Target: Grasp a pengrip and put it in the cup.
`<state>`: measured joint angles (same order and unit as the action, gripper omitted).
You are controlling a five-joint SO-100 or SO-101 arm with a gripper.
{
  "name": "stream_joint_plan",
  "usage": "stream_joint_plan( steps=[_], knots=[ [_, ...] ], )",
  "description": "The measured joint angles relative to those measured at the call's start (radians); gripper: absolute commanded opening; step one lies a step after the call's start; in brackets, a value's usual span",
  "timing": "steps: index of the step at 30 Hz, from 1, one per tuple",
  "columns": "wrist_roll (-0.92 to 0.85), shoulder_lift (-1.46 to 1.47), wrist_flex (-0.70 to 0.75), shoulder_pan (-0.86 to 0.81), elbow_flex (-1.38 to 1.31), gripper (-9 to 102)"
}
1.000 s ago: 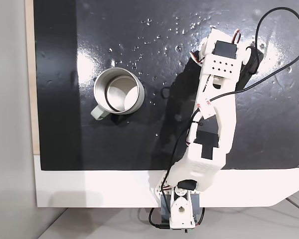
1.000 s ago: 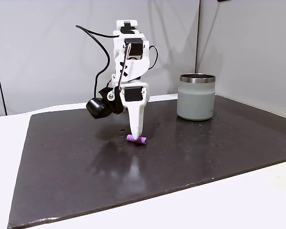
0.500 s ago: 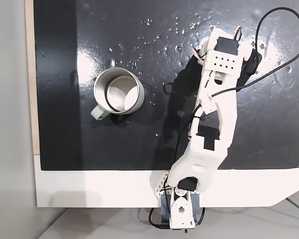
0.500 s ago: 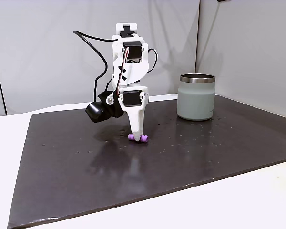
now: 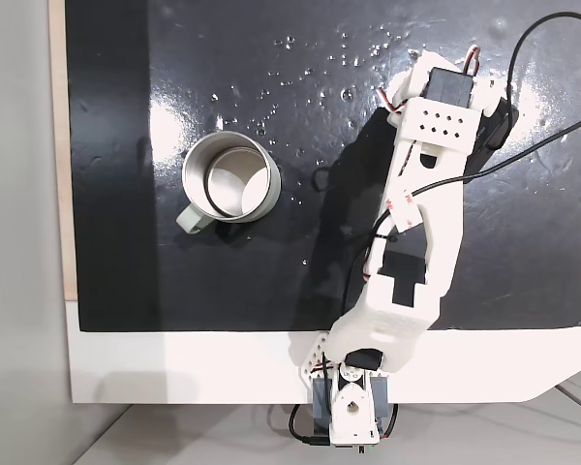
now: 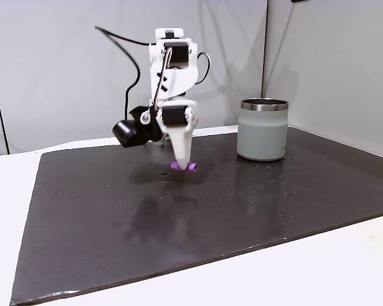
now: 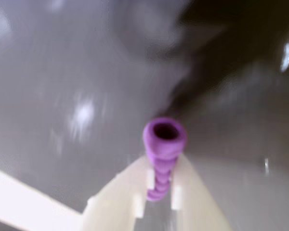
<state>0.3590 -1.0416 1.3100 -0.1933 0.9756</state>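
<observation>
Wrist view: gripper point(image 7: 160, 185) was clamped on the pengrip point(image 7: 162, 144), both white fingers point(image 7: 192, 192) pressed against its ribbed purple body. Its hollow open end pointed toward the camera, out past the fingertips. Background was blurred dark glossy surface, nothing else readable.

Side fixed view: gripper point(image 6: 184, 164) pointed straight down, tips pinching the pengrip point(image 6: 184, 167) about mid-length, purple ends sticking out on both sides of the fingers. The pengrip was lying roughly horizontal and looked slightly clear of the black mat point(image 6: 179, 217); a faint reflection showed beneath it, but I couldn't tell for sure whether it was touching. A black wrist camera housing point(image 6: 130, 131) hung off the left of the gripper. The arm point(image 6: 171, 70) rose near vertical above, black cable looping off its top.

The cup point(image 6: 263, 129) was standing upright on the mat, to the right of the gripper and farther back, well apart from it. Grey-green body, shiny metal rim.

Top-down fixed view: arm point(image 5: 421, 223) ran from its base point(image 5: 349, 407) at the bottom edge up to the upper right of the mat point(image 5: 232, 281). The wrist block covered the gripper and pengrip here. The cup point(image 5: 230, 179) sat left of the arm, well apart, handle at lower left, open side up, shiny inside. White specks were scattered on the mat near the top.
</observation>
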Motion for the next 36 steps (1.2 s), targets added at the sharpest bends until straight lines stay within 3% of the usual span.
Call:
stream_joint_plan(
  steps=[16, 36],
  knots=[
    [-0.066, -0.558, 0.238, 0.285, 0.083, 0],
    [-0.094, -0.617, 0.299, 0.627, 0.216, 0]
  ],
)
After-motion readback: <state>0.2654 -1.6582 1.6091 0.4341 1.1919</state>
